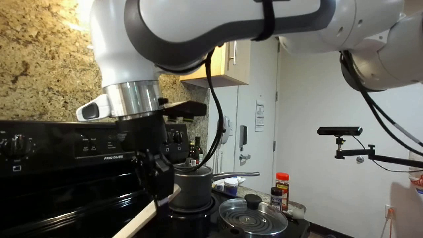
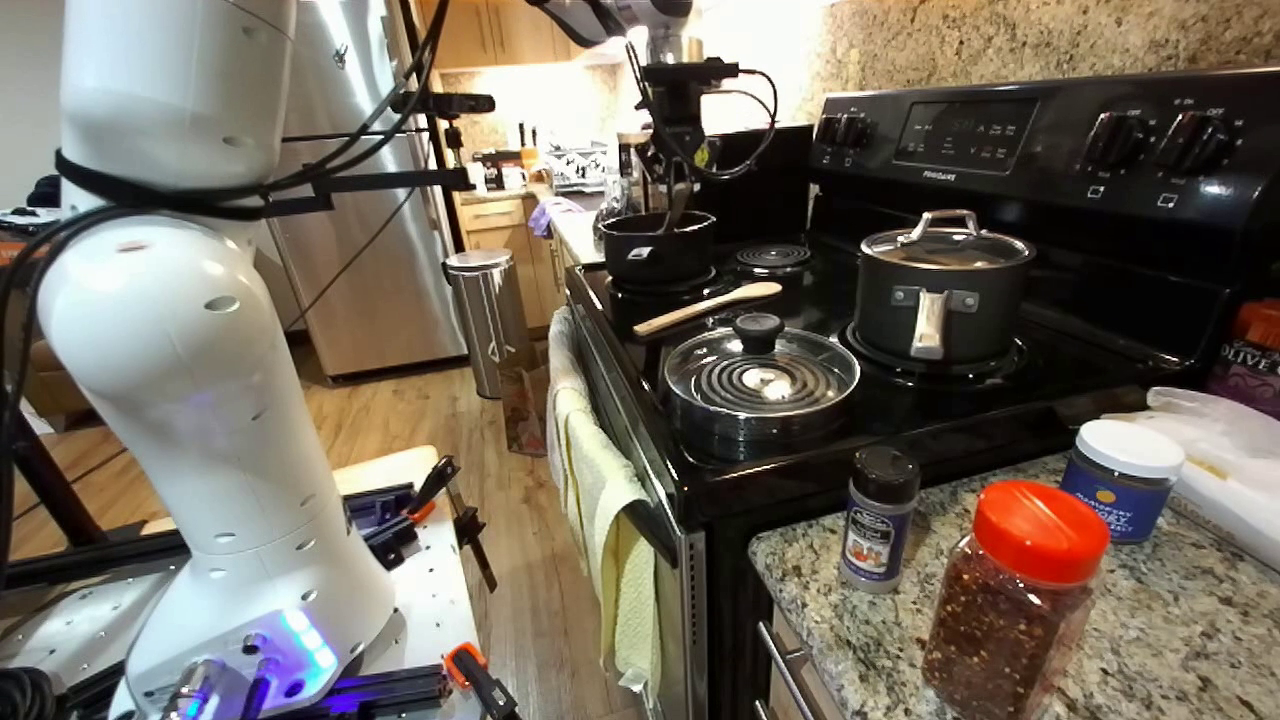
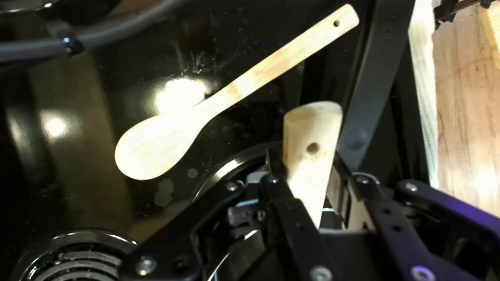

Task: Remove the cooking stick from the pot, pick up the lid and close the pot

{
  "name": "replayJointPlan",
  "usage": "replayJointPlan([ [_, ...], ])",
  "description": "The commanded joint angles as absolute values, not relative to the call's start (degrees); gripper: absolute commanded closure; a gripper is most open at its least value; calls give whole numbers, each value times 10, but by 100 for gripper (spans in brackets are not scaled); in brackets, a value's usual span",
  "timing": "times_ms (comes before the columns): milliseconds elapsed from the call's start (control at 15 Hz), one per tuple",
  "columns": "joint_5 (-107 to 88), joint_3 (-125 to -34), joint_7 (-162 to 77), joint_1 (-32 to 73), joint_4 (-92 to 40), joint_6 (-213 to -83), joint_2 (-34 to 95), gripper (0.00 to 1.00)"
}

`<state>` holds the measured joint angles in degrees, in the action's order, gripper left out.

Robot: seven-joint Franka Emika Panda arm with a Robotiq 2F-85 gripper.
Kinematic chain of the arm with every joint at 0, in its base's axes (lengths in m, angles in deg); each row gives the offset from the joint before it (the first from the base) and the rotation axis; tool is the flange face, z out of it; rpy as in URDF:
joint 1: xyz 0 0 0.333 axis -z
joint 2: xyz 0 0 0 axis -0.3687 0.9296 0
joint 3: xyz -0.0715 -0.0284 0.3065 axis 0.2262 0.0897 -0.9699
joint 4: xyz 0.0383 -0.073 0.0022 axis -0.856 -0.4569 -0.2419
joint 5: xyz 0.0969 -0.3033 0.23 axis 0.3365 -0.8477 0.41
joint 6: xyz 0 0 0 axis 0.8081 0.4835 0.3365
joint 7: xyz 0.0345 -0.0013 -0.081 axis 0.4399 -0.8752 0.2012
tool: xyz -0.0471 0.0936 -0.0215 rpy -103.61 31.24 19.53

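Wooden stick [image 3: 311, 132], clamped in end effector [image 3: 308, 168], leans into pot [image 2: 685, 257], w/ gap btwn rim & spoon [image 3: 222, 101].

The gripper [image 3: 307, 166] is black, the stick [image 3: 314, 125] pale tan, the spoon [image 3: 218, 102] likewise pale tan. The pot [image 2: 680, 257] is black; the lid [image 2: 765, 375] is clear with a silver rim and a black knob [image 2: 757, 333]. The stove [image 2: 1075, 220] is glossy black, lettered in white, and the saucepan [image 2: 890, 330] dark grey with a silver handle [image 2: 928, 322]. The arm [image 1: 214, 15] is white with dark grey bands. The backsplash [image 1: 39, 66] is speckled in tan, brown and black; the counter [image 2: 1170, 630], in grey, beige and black. The towel [image 2: 610, 500] is pale yellow, the floor [image 2: 520, 560] brown with wood grain. The jar [image 2: 1000, 630] is capped red, the tub [image 2: 1110, 490] capped white and labelled blue.
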<state>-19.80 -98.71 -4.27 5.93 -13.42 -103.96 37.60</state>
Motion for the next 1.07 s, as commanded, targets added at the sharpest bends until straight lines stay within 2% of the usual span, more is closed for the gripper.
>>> replayJointPlan([
  [0, -174, -984, -48, 67, -126, -980, 349, 86],
  [467, -108, -969, -77, 96, -145, -961, 297, 86],
  [1000, -5, -922, -181, 151, -212, -1059, 242, 86],
])
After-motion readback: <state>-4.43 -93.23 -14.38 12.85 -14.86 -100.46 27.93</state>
